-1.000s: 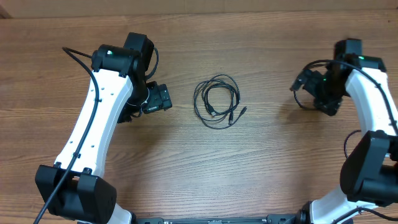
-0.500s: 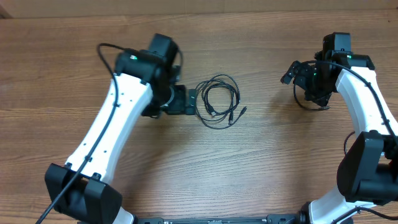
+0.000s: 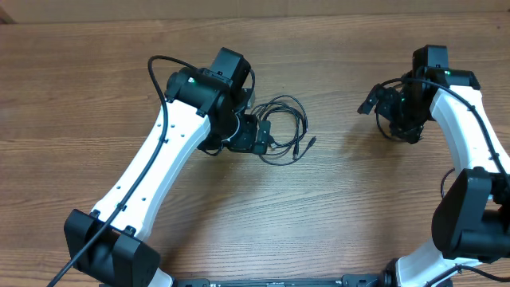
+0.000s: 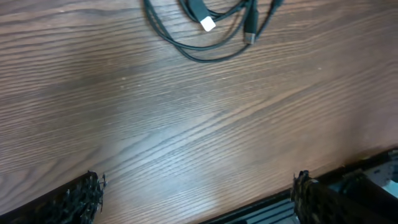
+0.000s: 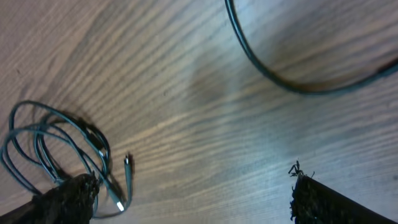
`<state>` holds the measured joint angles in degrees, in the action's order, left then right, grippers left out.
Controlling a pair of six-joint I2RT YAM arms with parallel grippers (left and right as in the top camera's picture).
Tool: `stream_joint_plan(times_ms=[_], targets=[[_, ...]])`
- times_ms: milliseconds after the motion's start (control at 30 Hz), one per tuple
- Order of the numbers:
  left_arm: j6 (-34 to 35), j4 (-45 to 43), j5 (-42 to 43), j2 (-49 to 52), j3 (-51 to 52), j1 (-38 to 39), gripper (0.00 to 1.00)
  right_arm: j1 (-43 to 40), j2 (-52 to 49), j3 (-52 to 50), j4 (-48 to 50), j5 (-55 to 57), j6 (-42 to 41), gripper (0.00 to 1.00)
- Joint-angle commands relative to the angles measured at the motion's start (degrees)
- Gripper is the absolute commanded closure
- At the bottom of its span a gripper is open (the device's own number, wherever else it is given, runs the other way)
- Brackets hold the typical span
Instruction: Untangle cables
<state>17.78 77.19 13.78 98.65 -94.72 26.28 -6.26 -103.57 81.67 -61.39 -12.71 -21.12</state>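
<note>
1. Well, the biggest thing is the brown wooden table point(image 3: 96, 96).
2. Next come two white arms. The left arm point(image 3: 159, 175) reaches from the near left toward the middle. The right arm point(image 3: 470, 119) bends up the right side.
3. A thick black wire point(image 5: 273, 78) from the right arm curves over the wood.
4. The left gripper point(image 4: 196, 202) hangs over the left edge of the cables point(image 3: 287, 126) and its fingers are wide apart, with only wood between them. It does not touch them.
5. The right gripper point(image 5: 193, 199) is well apart from the cables, off to the right. Its fingers are wide apart too and hold nothing.
6. The cables lie in a loose, loopy pile near the middle of the table.
7. Smallest of all are the plugs: a silver one point(image 4: 208, 23) and a dark one point(image 4: 250, 34) beside it.
</note>
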Motion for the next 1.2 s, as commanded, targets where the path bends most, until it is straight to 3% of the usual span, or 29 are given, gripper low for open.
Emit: stream_joint_plan(times_ms=[0,267,967,1167], targets=[[-1.1,-1.2,2.2,0.5,0.7,1.0,0.00,0.2,-0.1,-0.2,0.0,-0.9,0.2,0.00],[-1.1,-7.8,2.3,0.5,0.7,1.1,0.00,0.2,-0.1,-0.2,2.1,-1.1,0.2,0.00],[-3.2,-11.6,2.2,0.5,0.7,1.2,0.00,0.1,-0.1,-0.2,4.9,-1.0,-3.0,0.00],[-2.7,-12.5,2.2,0.5,0.7,1.2,0.00,0.1,-0.1,-0.2,5.0,6.1,-2.6,0.00]])
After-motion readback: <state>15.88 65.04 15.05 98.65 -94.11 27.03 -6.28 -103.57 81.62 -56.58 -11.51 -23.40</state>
